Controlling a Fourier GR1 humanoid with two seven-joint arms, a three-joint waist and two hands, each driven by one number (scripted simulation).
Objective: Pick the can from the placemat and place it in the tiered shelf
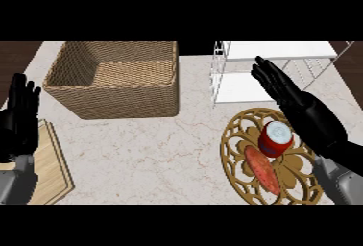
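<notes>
- While the can (276, 138) stands upright on the round gold placemat (241, 169), no hand holds it; an orange-red item (261, 169) lies just beside it on the mat.
- Right hand (301, 108): fingers straight and spread, raised beside the can on its right, not curled round it.
- Left hand (20, 115): open, resting at the left edge by the wooden board (53, 170).
- Step judged: approach, grasp not yet made.
- Next: right hand must close round the can, lift it, and carry it to the white tiered shelf (245, 93) just beyond; wicker basket (113, 79) stands well aside.

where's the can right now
In the head view the can stands at the right, on the round placemat, just above an orange-red food item and beside the open right hand, below the white tiered shelf.
</notes>
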